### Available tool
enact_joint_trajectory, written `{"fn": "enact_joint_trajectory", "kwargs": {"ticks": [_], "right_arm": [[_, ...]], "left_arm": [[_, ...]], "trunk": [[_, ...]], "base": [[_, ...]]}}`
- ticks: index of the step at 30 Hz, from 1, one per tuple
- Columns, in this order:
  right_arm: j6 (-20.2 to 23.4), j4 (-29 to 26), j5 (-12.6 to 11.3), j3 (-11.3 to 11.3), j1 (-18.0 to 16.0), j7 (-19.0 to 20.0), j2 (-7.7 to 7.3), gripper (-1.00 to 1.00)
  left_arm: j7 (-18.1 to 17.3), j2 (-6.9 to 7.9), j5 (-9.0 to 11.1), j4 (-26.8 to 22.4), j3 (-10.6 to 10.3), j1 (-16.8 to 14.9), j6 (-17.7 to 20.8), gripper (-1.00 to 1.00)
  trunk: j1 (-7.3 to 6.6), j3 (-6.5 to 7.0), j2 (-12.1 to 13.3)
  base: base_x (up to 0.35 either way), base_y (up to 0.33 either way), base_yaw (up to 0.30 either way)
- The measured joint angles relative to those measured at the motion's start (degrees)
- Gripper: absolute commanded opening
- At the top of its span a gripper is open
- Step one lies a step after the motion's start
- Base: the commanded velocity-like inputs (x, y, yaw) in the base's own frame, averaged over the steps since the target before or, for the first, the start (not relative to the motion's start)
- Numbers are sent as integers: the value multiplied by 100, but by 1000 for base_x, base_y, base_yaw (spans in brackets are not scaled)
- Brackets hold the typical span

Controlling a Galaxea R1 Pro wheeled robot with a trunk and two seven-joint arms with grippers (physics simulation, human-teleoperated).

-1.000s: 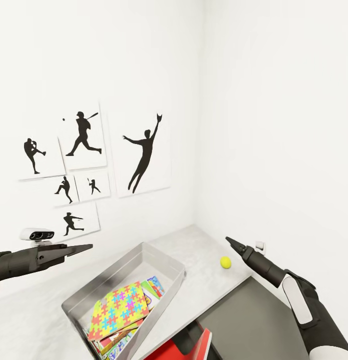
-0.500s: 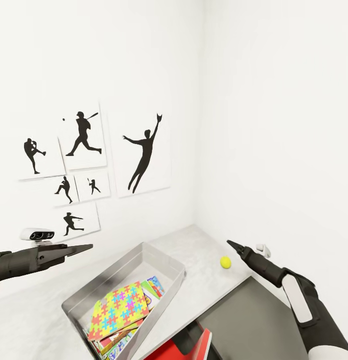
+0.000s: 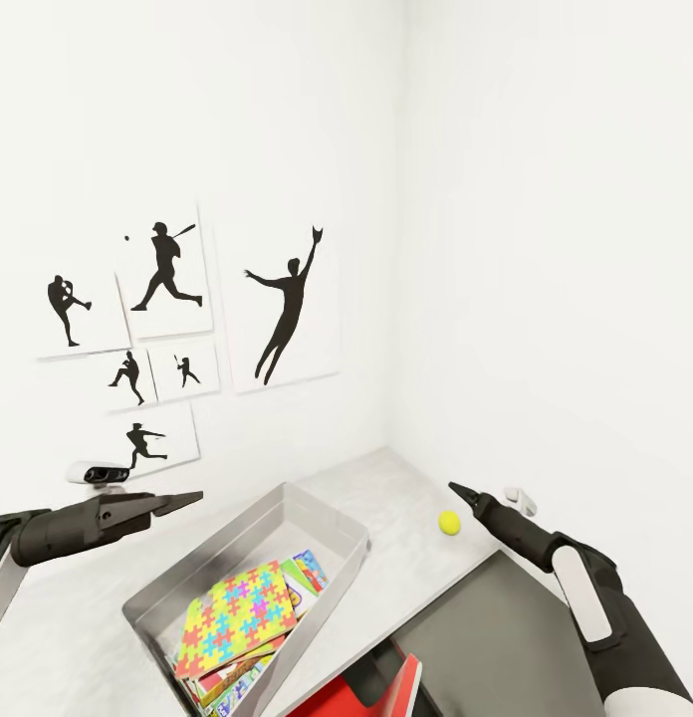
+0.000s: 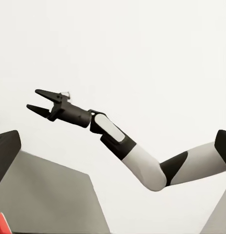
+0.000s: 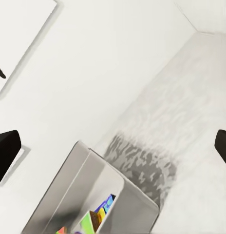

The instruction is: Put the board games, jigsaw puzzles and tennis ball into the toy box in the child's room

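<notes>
Step in hand, as I judged it: collecting the last loose toy. The tennis ball (image 3: 448, 522) lay on the worktop (image 3: 386, 488) toward its far right end, well apart from the toy box (image 3: 332, 523) and to its right. The toy box sat on the worktop nearer the left, with a jigsaw puzzle (image 3: 237, 617) lying on top of flat printed board games (image 3: 309, 573) inside it. How many games lay under the puzzle I could not tell.

My right pincer (image 3: 456, 490) hung just above and to the right of the ball, not touching it. The left wrist view showed the right pincer (image 4: 39, 100) with its two fingers parted and nothing between them. My left pincer (image 3: 185, 498) hovered over the left part of the worktop, near the toy box's far left corner, its fingers spread wide apart and carrying nothing.

In the right wrist view, the toy box (image 5: 84, 195) showed ahead with coloured contents at its near edge.

Next move, in my judgement: lower the right pincer until its fingers straddled the ball, then close gently. The ball was round and free to roll, so a glancing contact could have pushed it along the worktop or off the right edge. After a secure hold, the ball needed carrying left over the toy box rim before release.
</notes>
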Motion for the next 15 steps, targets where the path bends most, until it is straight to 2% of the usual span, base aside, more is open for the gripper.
{"fn": "enact_joint_trajectory", "kwargs": {"ticks": [4,6,10,15], "right_arm": [[-13,-18,-2,102,0,-577,281,100],[-13,-52,-5,114,0,-754,329,100],[-14,-148,-10,91,0,-935,356,100],[-14,-212,-27,74,0,-949,335,100]], "left_arm": [[0,-47,-16,17,3,0,1,100],[0,-50,-21,21,0,1,1,100],[0,-73,-43,73,-10,1,1,100],[0,-88,-57,38,-11,1,3,100]], "trunk": [[0,0,0],[0,0,0],[0,0,0],[0,0,0]], "base": [[0,0,0],[0,0,0],[0,0,0],[0,0,0]]}}
